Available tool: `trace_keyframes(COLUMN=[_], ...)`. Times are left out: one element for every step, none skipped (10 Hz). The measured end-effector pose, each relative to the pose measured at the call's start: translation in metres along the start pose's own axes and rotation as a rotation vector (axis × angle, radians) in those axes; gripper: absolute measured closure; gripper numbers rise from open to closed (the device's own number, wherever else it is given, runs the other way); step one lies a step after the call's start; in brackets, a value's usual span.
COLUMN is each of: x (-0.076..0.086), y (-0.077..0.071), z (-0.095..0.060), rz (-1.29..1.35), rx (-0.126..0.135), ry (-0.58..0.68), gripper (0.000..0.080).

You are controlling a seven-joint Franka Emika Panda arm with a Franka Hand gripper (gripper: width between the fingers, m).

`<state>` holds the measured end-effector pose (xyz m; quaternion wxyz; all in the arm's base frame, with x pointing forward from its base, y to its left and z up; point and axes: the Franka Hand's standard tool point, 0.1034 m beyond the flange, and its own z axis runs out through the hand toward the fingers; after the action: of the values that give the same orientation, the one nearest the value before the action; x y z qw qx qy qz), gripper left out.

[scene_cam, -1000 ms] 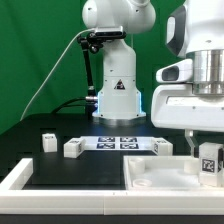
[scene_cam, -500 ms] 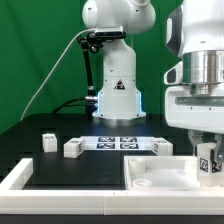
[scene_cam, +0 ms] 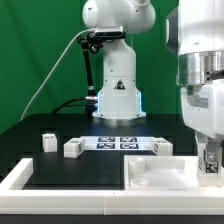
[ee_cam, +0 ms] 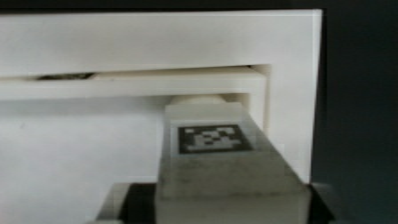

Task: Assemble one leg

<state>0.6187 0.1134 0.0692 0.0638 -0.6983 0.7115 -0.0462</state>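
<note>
- Against the views half a second and one second back, the gripper is seen turned in place; the leg was already held at the tabletop piece.
- This is judged to be the screwing-in; seating of the leg is not yet confirmed.
- The fingers are closed on the leg, which is gripped at both sides in the wrist view.
- The leg is a chunky white block bearing a black-and-white square tag, held upright over the corner of the tabletop piece at the exterior view's right.
- Contact between leg and tabletop piece cannot be seen.
- Three other legs are left lying near the marker board.
</note>
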Motion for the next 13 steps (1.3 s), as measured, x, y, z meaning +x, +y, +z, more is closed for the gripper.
trace_keyframes(x=[0.0, 0.0003, 0.0012, 0.0008, -0.0015, -0.0058, -0.0078, -0.0083, -0.0077, -0.0075, -0.0052, -0.0008, 0.0006], y=[0.0002, 0.0001, -0.0003, -0.0002, 0.0004, 0.0014, 0.0019, 0.0016, 0.0006, -0.0001, -0.0008, -0.0021, -0.0045], z=[0.0, 0.0, -0.0001, 0.0, 0.0002, 0.0006, 0.0009, 0.0007, 0.0002, -0.0002, -0.0007, -0.0018, -0.0036], rz=[-0.034, -0.087, -0.222, -0.339, -0.421, -0.549, -0.652, -0.772, -0.874, -1.03, -1.171, -1.318, -1.436], rx=[-0.002, -0.002, -0.001, -0.001, -0.002, -0.005, -0.006, -0.009, -0.01, -0.015, -0.024, -0.04, -0.051], ry=[0.0, 0.0, 0.002, 0.002, 0.002, 0.01, 0.011, 0.015, 0.017, 0.026, 0.03, 0.026, 0.024], gripper=[0.044, 0.0274, 0.0172, 0.0172, 0.0156, 0.0156, 0.015, 0.0151, 0.0151, 0.0151, 0.0151, 0.0151, 0.0151])
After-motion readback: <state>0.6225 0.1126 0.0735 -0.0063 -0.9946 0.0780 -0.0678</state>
